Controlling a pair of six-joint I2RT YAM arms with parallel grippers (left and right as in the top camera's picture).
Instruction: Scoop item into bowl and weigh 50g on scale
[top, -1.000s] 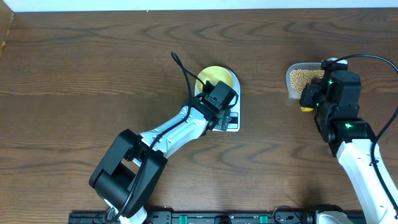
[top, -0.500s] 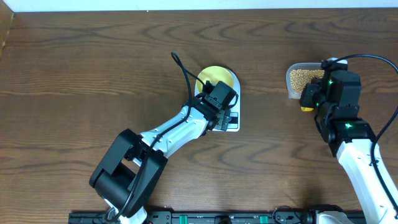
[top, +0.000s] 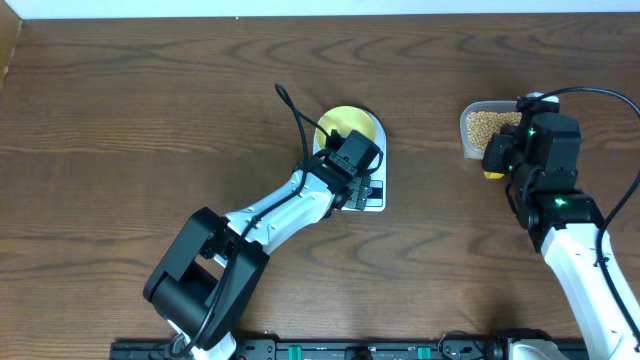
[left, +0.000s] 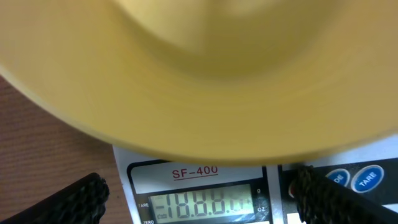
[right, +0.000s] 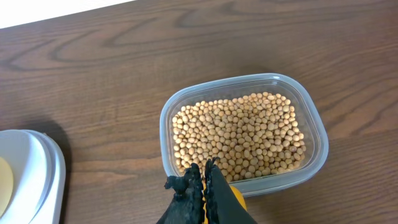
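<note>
The pale-yellow bowl sits on the white scale and fills the top of the left wrist view. My left gripper is open, its fingers straddling the scale's lit display, one tip by the buttons. The item, tan beans, fills a clear container. At the container's near edge, my right gripper is shut above a yellow object, most of it hidden beneath the fingers.
The bean container stands at the right of the brown wooden table, about a hand's width from the scale. The scale's rounded corner shows at the left of the right wrist view.
</note>
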